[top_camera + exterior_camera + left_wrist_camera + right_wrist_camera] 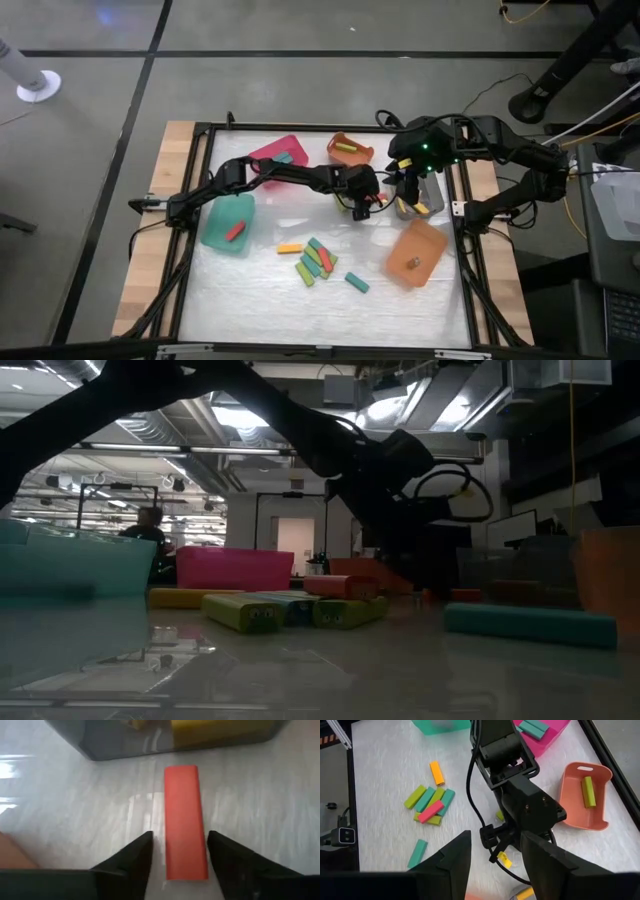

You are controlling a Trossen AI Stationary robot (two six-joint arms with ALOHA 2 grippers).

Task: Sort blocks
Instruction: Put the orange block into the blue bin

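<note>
**Supervisor:** Report progress.

**Operator:** I have some blocks binned: one red in the teal bin (228, 224), teal ones in the pink bin (280, 157). A loose pile (315, 262) remains on the table (250, 290). My left end effector (179, 851) is spread, straddling a red block (185, 820) beside the grey bin (418, 198). The right end effector (495, 851) is spread, empty, hovering above.

**Supervisor:** Any labels?

**Operator:** I read none.

The worktop (250, 300) is evenly lit from overhead in the high view, with soft glare on its white surface. In the low view, the arms are reduced to dark silhouettes against bright ceiling lights (390, 405). The red block (185, 820) is rendered slightly blurred in the left wrist view.
</note>
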